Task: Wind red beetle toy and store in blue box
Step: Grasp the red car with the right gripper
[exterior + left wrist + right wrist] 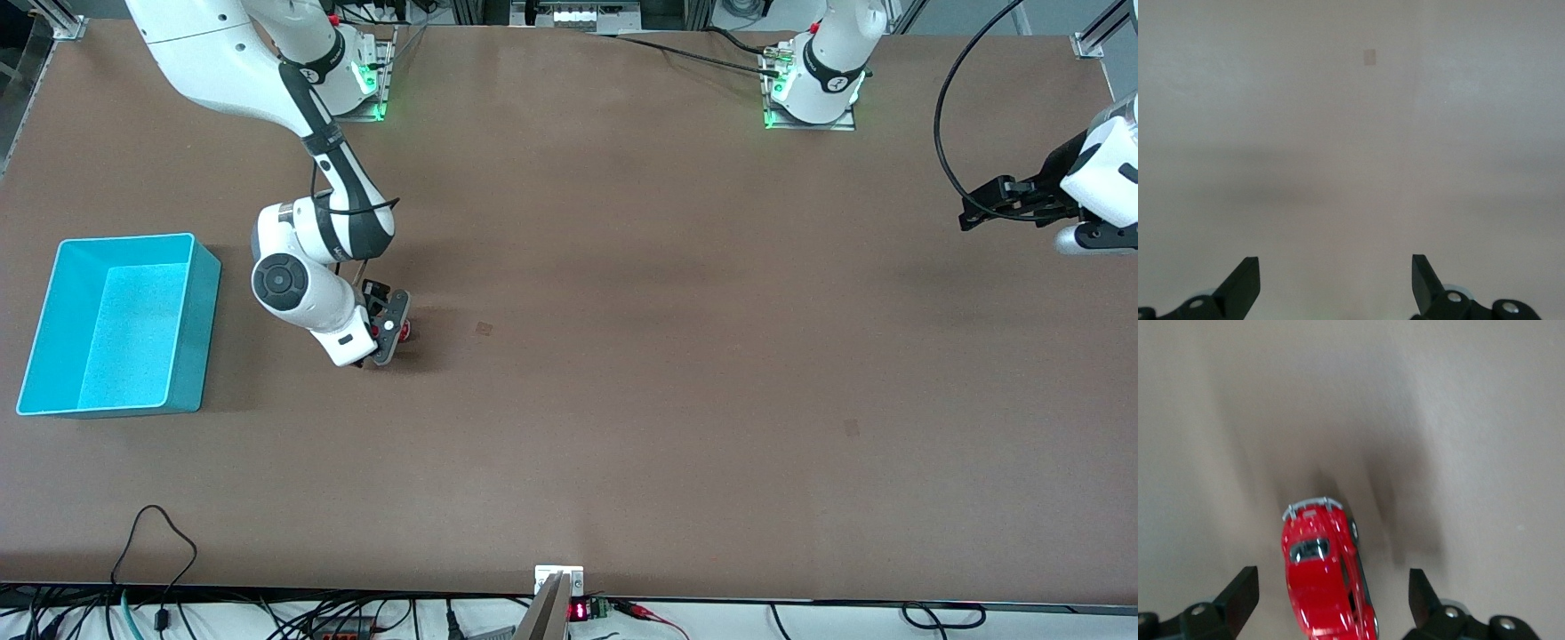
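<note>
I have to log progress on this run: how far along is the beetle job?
Early. Nothing looks finished: the blue box holds nothing. In hand: the right gripper, open, straddles the red beetle toy on the table without gripping it. The left gripper waits, open. Left: grasping, winding, storing.

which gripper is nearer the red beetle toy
Right. The right gripper hangs open right over the red beetle toy; the left gripper waits at the left arm's end of the table.

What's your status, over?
Right gripper open, low, straddling red beetle toy on table. Left gripper open, waiting. Blue box empty; nothing in the way.
</note>
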`<state>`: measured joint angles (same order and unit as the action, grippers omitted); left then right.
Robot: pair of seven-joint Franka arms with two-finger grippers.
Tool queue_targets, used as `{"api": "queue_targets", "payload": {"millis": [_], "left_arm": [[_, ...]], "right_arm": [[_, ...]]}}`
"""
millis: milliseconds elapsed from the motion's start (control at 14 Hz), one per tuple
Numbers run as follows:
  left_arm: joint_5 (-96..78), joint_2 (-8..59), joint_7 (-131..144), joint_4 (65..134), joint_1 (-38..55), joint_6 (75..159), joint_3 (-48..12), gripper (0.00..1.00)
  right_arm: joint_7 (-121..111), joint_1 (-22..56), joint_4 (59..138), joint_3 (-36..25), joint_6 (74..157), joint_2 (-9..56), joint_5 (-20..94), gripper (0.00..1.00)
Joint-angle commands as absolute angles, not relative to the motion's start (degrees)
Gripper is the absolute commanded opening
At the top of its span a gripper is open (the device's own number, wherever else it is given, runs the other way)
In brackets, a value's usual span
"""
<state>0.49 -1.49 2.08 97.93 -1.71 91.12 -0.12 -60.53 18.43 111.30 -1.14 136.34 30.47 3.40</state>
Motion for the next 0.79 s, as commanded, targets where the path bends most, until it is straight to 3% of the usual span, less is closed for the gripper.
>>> {"api": "queue_targets", "payload": {"millis": [0, 143, 215, 358, 502, 717], "left_arm": [[0.18, -1.49, 1.50, 97.47, -3.16, 90.26, -1.76, 1.00], [0.18, -1.50, 1.58, 96.69, -2.99, 89.83, -1.84, 1.00], [0.18, -1.41, 1.58, 96.33, -2.73, 89.04, -1.93, 1.00], [0.35, -1.41, 1.58, 95.98, -2.46, 88.95, -1.93, 1.00], [0.35, -1.32, 1.58, 95.89, -2.55, 88.86, -1.93, 1.00], [0.35, -1.41, 1.58, 95.89, -2.46, 88.77, -1.93, 1.00]], "right_arm": [[-62.13, 18.72, 112.59, -0.70, 137.64, 30.41, 2.81, 0.82], [-62.75, 18.55, 112.59, -0.70, 137.64, 30.32, 2.90, 0.72], [-62.58, 18.54, 112.59, -0.70, 137.55, 30.32, 3.16, 0.49], [-62.75, 18.63, 112.59, -0.70, 137.72, 30.41, 3.25, 0.42], [-62.75, 18.54, 112.33, -0.70, 137.55, 30.15, 3.25, 0.27], [-61.97, 18.81, 111.36, -0.70, 137.46, 28.92, 3.25, 0.20]]}}
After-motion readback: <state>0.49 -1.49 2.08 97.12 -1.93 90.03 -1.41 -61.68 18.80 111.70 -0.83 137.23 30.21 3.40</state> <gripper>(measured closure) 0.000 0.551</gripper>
